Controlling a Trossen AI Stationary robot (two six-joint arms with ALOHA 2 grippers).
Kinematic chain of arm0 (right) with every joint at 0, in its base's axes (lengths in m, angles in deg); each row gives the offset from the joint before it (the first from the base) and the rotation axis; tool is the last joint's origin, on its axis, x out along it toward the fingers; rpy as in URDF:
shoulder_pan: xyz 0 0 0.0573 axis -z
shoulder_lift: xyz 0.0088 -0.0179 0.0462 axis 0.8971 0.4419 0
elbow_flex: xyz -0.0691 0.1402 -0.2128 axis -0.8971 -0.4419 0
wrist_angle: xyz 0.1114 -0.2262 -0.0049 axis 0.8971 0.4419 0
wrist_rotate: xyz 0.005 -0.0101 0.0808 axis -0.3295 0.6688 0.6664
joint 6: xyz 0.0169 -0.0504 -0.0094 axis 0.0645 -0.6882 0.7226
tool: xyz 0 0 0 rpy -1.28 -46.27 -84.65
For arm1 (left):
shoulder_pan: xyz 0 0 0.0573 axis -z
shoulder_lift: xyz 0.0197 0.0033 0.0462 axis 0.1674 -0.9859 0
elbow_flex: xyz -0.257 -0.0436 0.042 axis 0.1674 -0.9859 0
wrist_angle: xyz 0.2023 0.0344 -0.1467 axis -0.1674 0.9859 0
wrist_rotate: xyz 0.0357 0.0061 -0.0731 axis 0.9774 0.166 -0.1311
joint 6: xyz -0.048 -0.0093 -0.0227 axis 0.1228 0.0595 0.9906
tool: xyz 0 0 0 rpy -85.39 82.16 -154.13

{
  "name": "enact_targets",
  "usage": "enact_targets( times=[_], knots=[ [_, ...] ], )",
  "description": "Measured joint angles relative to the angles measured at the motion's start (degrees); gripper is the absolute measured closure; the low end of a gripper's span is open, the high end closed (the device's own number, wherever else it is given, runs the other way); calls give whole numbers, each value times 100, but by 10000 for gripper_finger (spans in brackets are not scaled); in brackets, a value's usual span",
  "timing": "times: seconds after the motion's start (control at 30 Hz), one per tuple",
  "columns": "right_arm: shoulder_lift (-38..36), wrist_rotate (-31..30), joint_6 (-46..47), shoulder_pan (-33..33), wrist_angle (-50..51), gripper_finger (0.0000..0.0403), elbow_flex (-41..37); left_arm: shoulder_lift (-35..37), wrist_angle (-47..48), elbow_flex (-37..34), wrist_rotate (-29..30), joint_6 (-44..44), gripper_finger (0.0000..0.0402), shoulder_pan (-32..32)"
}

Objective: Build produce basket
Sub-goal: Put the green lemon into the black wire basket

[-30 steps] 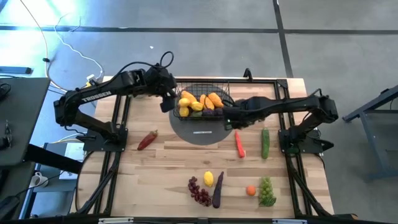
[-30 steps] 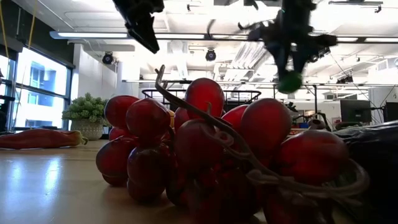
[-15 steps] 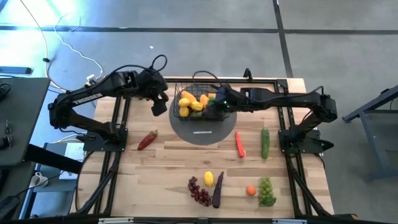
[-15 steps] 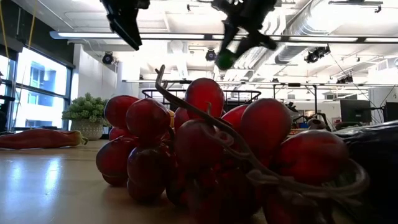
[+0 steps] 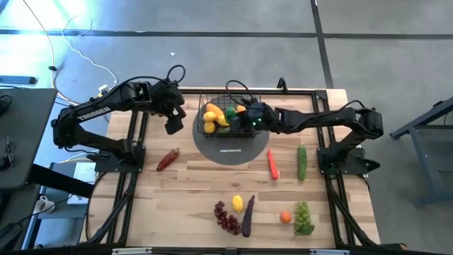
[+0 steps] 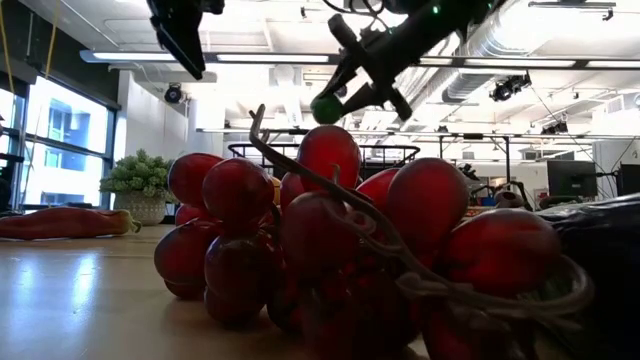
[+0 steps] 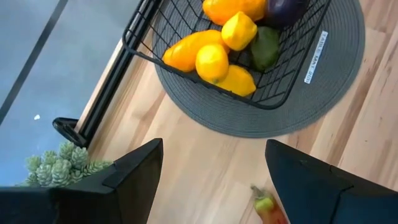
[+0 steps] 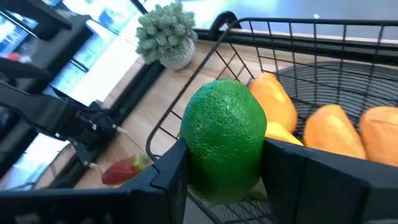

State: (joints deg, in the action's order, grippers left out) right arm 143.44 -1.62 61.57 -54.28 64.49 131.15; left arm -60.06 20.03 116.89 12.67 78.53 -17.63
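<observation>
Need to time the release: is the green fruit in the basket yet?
Not yet. The right gripper holds the green fruit in its jaws above the basket.

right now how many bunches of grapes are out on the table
2, both at the near end: the purple grapes beside the eggplant, and the green grapes right of the small orange fruit.

Black wire basket (image 5: 228,117), at the table's 12 o'clock, holding yellow and orange produce (image 5: 214,117); green lime (image 8: 225,140) above it; remaining produce scattered toward 6 o'clock.
</observation>
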Motion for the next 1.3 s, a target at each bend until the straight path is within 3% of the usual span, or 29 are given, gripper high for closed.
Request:
enact_targets(
  times=[0.2, 0.4, 0.7, 1.1, 1.3],
  knots=[
    [0, -142, 221, 0, -1191, 265, -703, -2, -42, 0, -105, -207, 129, 0],
    [3, -199, 292, 0, -1348, 265, -741, -4, -76, -2, -110, -214, 129, 0],
    [443, -179, 113, -7, -1109, 265, -81, -7, -76, -2, -122, -216, 129, -5],
    [1565, 220, -813, 56, 559, 265, 1553, -11, -50, -2, -118, -213, 129, -9],
    [1858, 348, -1069, 142, 836, 250, 1914, -11, 141, -2, -587, 65, 129, -9]
  ],
)
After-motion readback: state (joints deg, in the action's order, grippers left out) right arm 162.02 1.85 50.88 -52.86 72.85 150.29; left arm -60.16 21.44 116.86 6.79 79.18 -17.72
